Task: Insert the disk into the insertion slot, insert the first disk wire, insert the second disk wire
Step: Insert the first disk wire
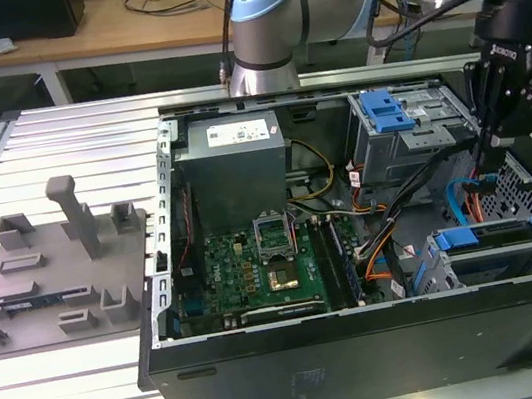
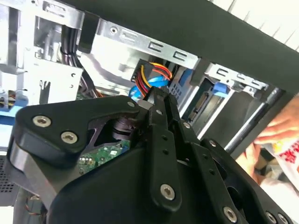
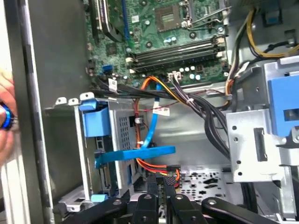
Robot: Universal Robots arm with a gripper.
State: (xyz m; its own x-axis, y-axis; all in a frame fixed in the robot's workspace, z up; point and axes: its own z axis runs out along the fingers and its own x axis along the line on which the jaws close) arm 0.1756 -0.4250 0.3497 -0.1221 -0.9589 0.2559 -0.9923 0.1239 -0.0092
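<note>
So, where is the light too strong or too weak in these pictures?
Exterior view: the slotted aluminium table glares white; the computer case interior is dimmer. Second wrist view: the gripper is a dark mass. First wrist view: the motherboard is evenly lit.

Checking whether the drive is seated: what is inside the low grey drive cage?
The disk, in its blue frame, lies inside the insertion slot. Its top shows; the cage walls hide its sides and underside. The gripper, shut on the second disk wire, is close by.
</note>
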